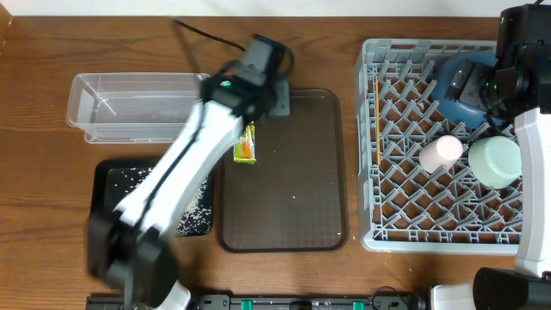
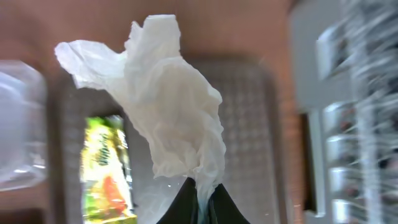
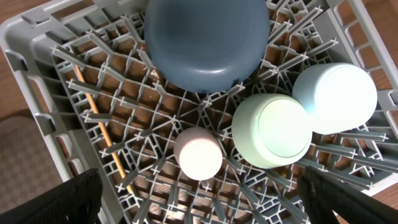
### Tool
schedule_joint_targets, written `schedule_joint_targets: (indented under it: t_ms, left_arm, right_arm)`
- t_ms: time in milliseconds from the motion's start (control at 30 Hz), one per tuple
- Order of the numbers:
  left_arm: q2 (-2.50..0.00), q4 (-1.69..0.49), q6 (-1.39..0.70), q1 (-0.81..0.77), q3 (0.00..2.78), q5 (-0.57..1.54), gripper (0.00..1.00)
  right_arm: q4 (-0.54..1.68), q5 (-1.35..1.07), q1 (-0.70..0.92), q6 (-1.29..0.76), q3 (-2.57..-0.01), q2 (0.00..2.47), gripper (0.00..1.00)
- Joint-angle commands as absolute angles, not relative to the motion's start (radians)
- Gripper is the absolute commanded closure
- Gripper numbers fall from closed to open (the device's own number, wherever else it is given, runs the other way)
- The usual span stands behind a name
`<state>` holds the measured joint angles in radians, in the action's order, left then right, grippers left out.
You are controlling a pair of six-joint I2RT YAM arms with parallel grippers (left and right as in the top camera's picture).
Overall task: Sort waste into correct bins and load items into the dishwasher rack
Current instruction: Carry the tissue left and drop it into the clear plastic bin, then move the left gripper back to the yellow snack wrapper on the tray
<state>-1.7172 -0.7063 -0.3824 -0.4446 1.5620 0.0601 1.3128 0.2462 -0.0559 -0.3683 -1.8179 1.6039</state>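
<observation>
In the left wrist view my left gripper (image 2: pixel 202 188) is shut on the lower end of a crumpled white tissue (image 2: pixel 168 99), which hangs above the brown tray (image 2: pixel 249 124). The snack wrapper (image 1: pixel 245 143) (image 2: pixel 106 168) lies on that tray. White rice (image 1: pixel 197 213) is scattered in the black tray (image 1: pixel 116 178), beside the clear tub (image 1: pixel 138 108). In the grey rack (image 3: pixel 25 37) sit the blue bowl (image 3: pixel 208 37), mint bowl (image 3: pixel 273 130), light-blue bowl (image 3: pixel 336 96), pink cup (image 3: pixel 198 152) and chopstick (image 3: pixel 99 124). My right gripper (image 3: pixel 208 202) hovers open above them.
The brown serving tray (image 1: pixel 293 189) lies between the two bins and the rack (image 1: pixel 396 228). My left arm (image 1: pixel 185 155) slants across the black tray and the serving tray's left edge. The right arm (image 1: pixel 521 77) stands over the rack's right side.
</observation>
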Motion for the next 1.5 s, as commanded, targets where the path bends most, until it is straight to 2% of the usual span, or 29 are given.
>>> schedule_joint_targets:
  t_ms: [0,200,467,533,567,633,667,733,833,900,1000,1233,1333,1467]
  left_arm:
    - [-1.623,-0.717,-0.384,-0.387,1.563,-0.059,0.94]
    - [-1.562,-0.777,-0.422,-0.228,1.563,-0.133,0.94]
    - [-1.652,-0.807,-0.522,-0.024,1.555,-0.131,0.93]
    - [-1.682,-0.821,-0.543,-0.001,1.554,-0.130,0.84]
    - [-1.696,-0.826,-0.545,0.007,1.554,-0.127,0.69]
    - [-1.724,-0.833,-0.545,0.015,1.554,-0.120,0.28]
    - [-1.735,-0.838,-0.544,0.015,1.554,-0.120,0.21]
    - [-1.754,-0.850,-0.545,0.015,1.554,-0.117,0.14]
    - [-1.751,-0.883,-0.538,0.014,1.555,-0.030,0.13]
    - [-1.729,-0.885,-0.501,0.007,1.555,0.091,0.24]
    - [-1.668,-0.861,-0.456,-0.027,1.555,0.165,0.27]
    - [-1.547,-0.879,-0.397,-0.154,1.555,0.165,0.20]
    - [-1.563,-0.918,-0.388,-0.220,1.554,0.163,0.17]
    - [-1.625,-0.942,-0.318,-0.282,1.530,0.136,0.08]
  right_arm:
    - [1.314,0.250,-0.058,-0.381,-1.817,1.606,0.01]
    - [1.314,0.250,-0.058,-0.381,-1.817,1.606,0.01]
    - [1.314,0.250,-0.058,-0.381,-1.817,1.606,0.01]
    - [1.314,0.250,-0.058,-0.381,-1.817,1.606,0.01]
    - [1.314,0.250,-0.058,-0.381,-1.817,1.606,0.01]
    - [1.314,0.250,-0.058,-0.381,-1.817,1.606,0.01]
    - [1.314,0.250,-0.058,-0.381,-1.817,1.606,0.01]
    - [1.314,0.250,-0.058,-0.381,-1.817,1.606,0.01]
    - [1.314,0.250,-0.058,-0.381,-1.817,1.606,0.01]
    - [1.314,0.250,-0.058,-0.381,-1.817,1.606,0.01]
    - [1.314,0.250,-0.058,-0.381,-1.817,1.606,0.01]
    - [1.314,0.250,-0.058,-0.381,-1.817,1.606,0.01]
    - [1.314,0.250,-0.058,-0.381,-1.817,1.606,0.01]
    - [1.314,0.250,-0.058,-0.381,-1.817,1.606,0.01]
